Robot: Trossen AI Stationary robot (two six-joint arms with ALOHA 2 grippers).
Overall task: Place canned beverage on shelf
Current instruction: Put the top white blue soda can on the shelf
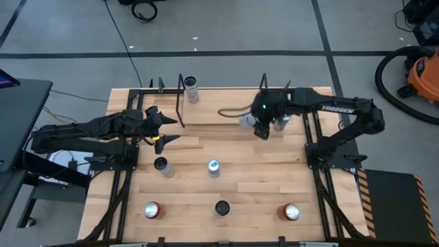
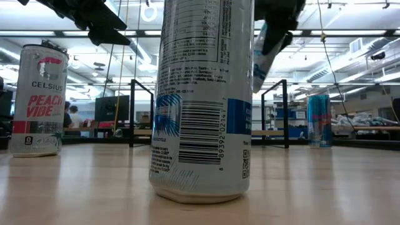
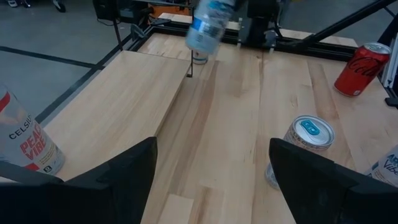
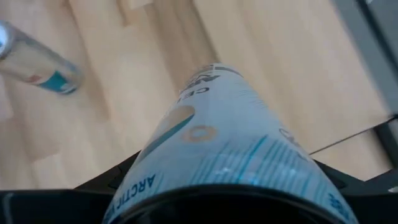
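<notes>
My right gripper (image 1: 259, 127) is shut on a white-and-blue can (image 1: 247, 121), carried in the air over the right part of the shelf (image 1: 206, 113), a light-wood board in a black rod frame along the table's far side. The can also shows tilted in the low view (image 2: 264, 53) and the left wrist view (image 3: 208, 28). A Celsius can (image 1: 191, 88) stands upright on the shelf's left part. My left gripper (image 3: 211, 180) waits open at the table's left, by the shelf's left end, nothing between its fingers. My right gripper pinches the can's round side wall (image 4: 186, 168) between its two fingers (image 4: 102, 183), one on each side, near the can's upper end. The fingers slant down from the table's right side. The can hangs tilted below them (image 2: 262, 62), lifted clear of shelf and table.
Several cans stand on the table: a Celsius can (image 1: 162, 166) and a blue-topped one (image 1: 213, 167) in the middle, and along the near edge two red ones (image 1: 151, 210) (image 1: 291, 212) and a dark-topped can (image 1: 221, 208). The shelf has black upright posts (image 1: 181, 96).
</notes>
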